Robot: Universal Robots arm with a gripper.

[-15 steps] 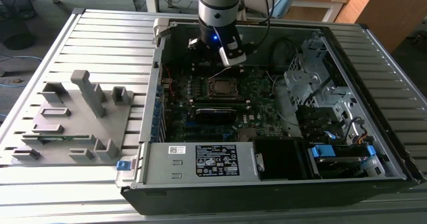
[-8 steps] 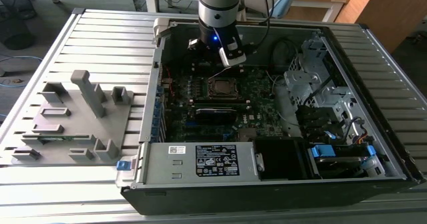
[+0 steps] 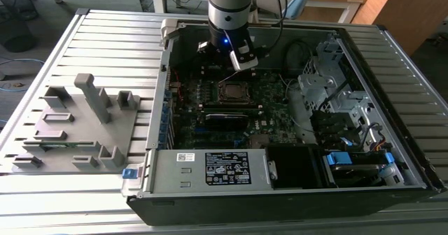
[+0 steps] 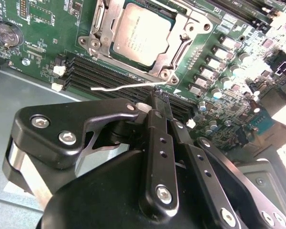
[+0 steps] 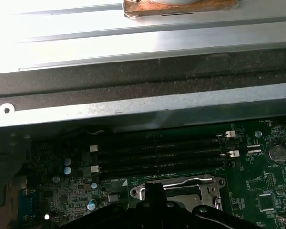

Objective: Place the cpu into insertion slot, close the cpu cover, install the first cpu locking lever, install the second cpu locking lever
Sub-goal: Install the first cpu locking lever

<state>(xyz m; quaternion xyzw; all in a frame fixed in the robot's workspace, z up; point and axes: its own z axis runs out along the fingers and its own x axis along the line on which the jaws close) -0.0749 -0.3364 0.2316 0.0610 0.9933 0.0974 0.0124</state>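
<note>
A slatted metal surface (image 3: 105, 35) carries an open computer case (image 3: 294, 206), which takes up the middle and the exterior view's right. A grey fixture (image 3: 77, 125) with upright blocks lies on the surface at the exterior view's left, well apart from the case's inside. The robot arm (image 3: 230, 4) comes down from the upper middle of the exterior view into the case, ending above the dark green motherboard (image 3: 210, 96).

The long black memory slots (image 5: 157, 152) run side by side on the board between the case wall and the insertion slot (image 3: 234, 91), which sits near the middle of the board, just below the arm's end in the exterior view.

In the second wrist view the cpu cover (image 4: 178, 38) lies flat over the slot. The cpu (image 4: 140, 33) is seated inside and shows its dull grey top through the cover's window.

A thin silvery locking lever (image 4: 124, 86) stands out from the corner of the socket over the memory slots, lifted off the board and not latched.

The gripper (image 4: 158, 98) has its black fingers (image 4: 155, 124) pressed together, and nothing can be seen between them. Its tip is right beside the lever's rod, near the socket corner. Whether it touches the rod cannot be told. In the first wrist view the gripper's tip (image 5: 155, 188) sits against the socket's edge.
</note>
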